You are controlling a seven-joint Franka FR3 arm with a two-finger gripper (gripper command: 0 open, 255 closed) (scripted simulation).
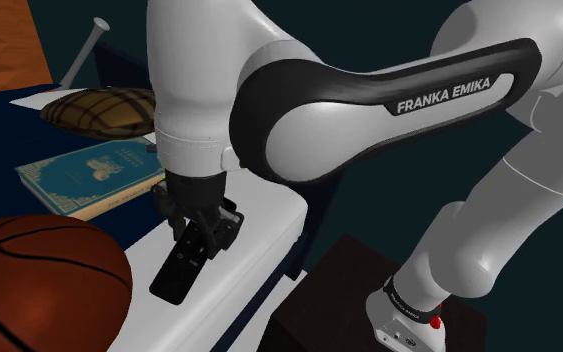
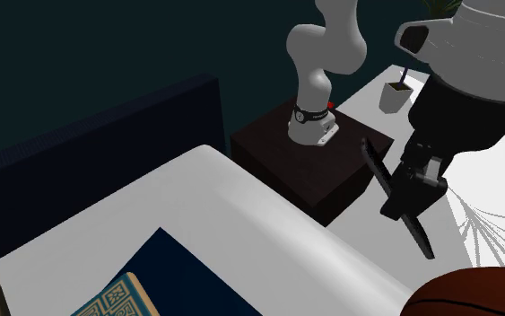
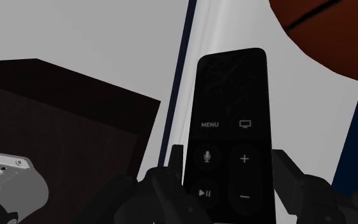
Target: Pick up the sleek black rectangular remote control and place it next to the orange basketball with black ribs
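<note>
My gripper (image 1: pixel 201 232) is shut on the black rectangular remote (image 1: pixel 179 268), clasping its button end. The remote hangs tilted just over the white surface (image 1: pixel 264 225), its free end pointing down towards the orange basketball (image 1: pixel 39 290) at the shoulder view's lower left. In the second exterior view the gripper (image 2: pixel 412 193) holds the remote (image 2: pixel 380 171) slanted above the white top, with the basketball (image 2: pixel 474 294) below it at the bottom edge. From the wrist, the remote (image 3: pixel 231 108) runs out between both fingers (image 3: pixel 174 167), and the basketball (image 3: pixel 336 32) lies beyond its far end.
A teal book (image 1: pixel 94 172) and a brown checked cushion-like object (image 1: pixel 99 108) lie behind the gripper. A grey hammer-like tool (image 1: pixel 84 50) stands further back. The dark stand box (image 2: pixel 313 162) carries the arm base, and a small potted plant (image 2: pixel 396 94) sits beyond it.
</note>
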